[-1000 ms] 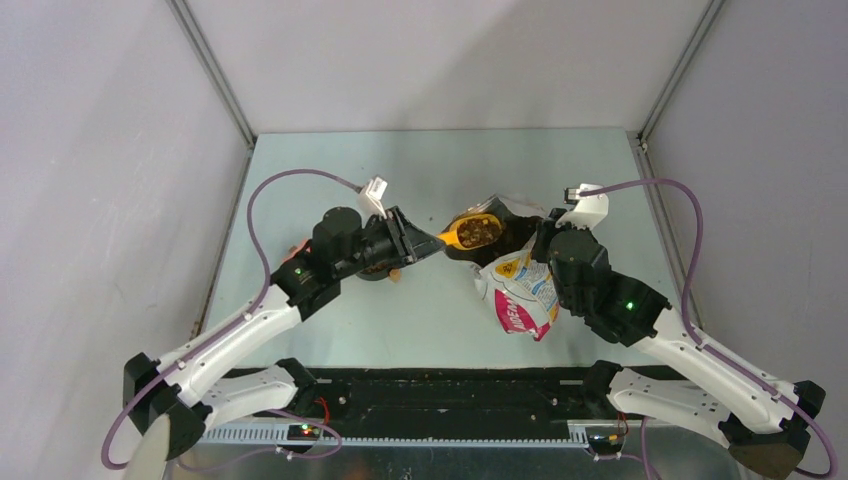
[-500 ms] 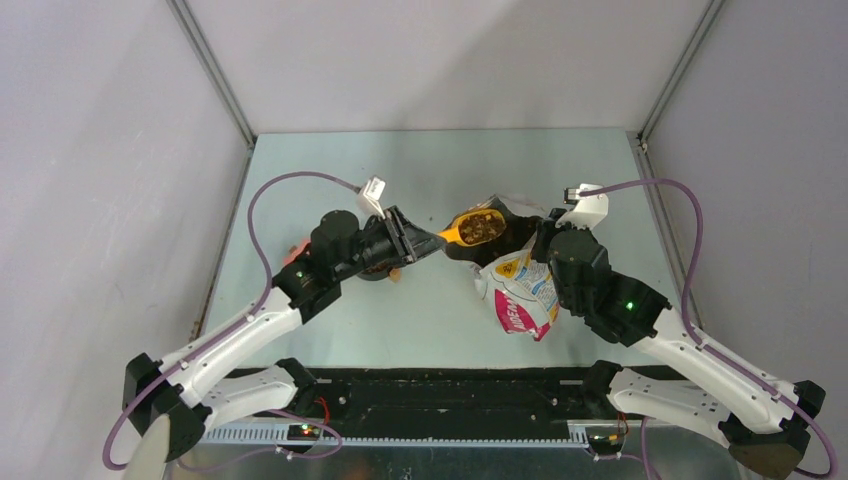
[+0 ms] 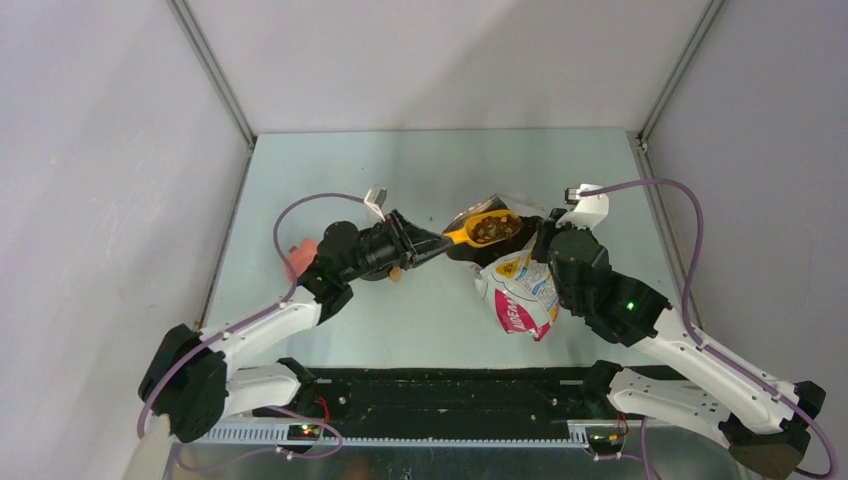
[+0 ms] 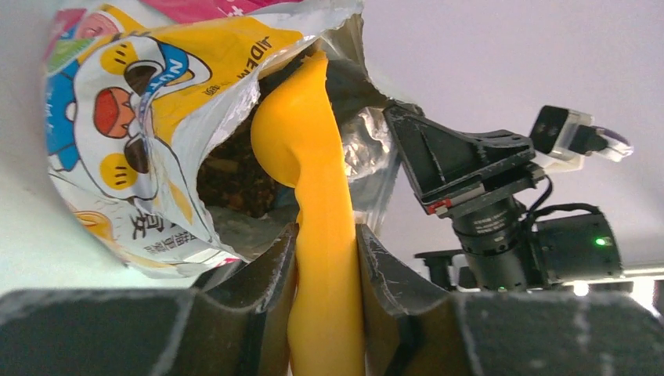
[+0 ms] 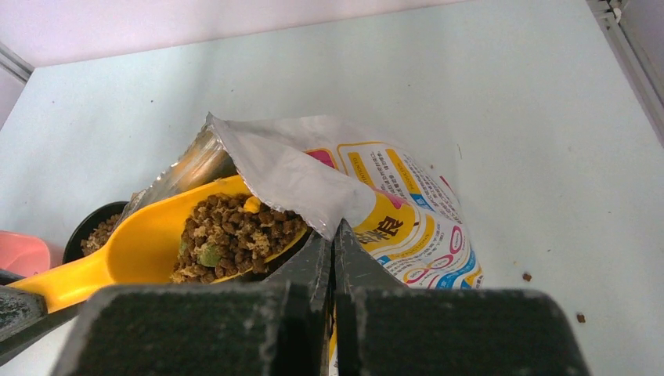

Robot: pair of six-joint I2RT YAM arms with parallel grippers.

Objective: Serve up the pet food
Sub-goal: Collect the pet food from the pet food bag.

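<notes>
While right pincer (image 5: 333, 235) pinches bag (image 5: 407, 227) rim, left pincer (image 4: 326, 243) — reaching rightward — grips scoop (image 5: 149, 243) heaped with pet food (image 5: 235, 235)

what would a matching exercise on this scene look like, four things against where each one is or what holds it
Things:
1 scoop
2 bag
3 pet food
4 bowl

Places:
a rim pinched by the right gripper
b heaped in the scoop
c handle clamped in the left gripper
d black, beside the bag's mouth

Pairs: 1-c, 2-a, 3-b, 4-d
</notes>
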